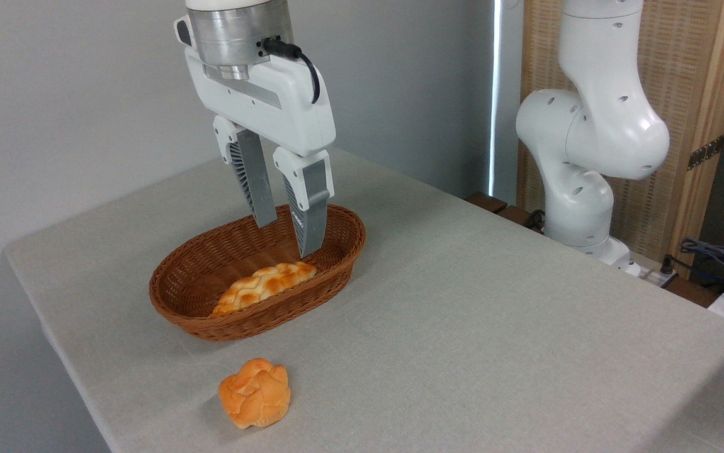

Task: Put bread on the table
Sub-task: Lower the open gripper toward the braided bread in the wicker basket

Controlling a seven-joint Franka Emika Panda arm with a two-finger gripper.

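Camera view from the fixed position showed my hand [285, 239] hanging fingers-down over the wicker basket [343, 251], its two fingers spread apart with nothing between them. My left finger [255, 182] ended above the basket's inner hollow; my right finger [311, 211] was level with it, its tip well above the bread [264, 283], and it did not touch the loaf.

That bread, a braided loaf of pale yellow with golden-brown bumps, lay inside the basket along its near wall, one pointed end toward 7 o'clock and the other toward 2 o'clock. It was wholly within the rim and not on the tabletop [494, 327].

The basket was brown, oval and woven, and it sat on the grey-beige cloth of the tabletop, left of the picture's middle. At 6 o'clock from the basket, well clear of its rim, a round orange knobbly bun [255, 393] rested on the cloth near the front edge.

At 3 o'clock from my hand, beyond the tabletop's far edge, the white base and lower joints of my arm [588, 145] stood before a slatted wooden panel [689, 94]. Some cables [714, 258] lay at the right edge of the picture.
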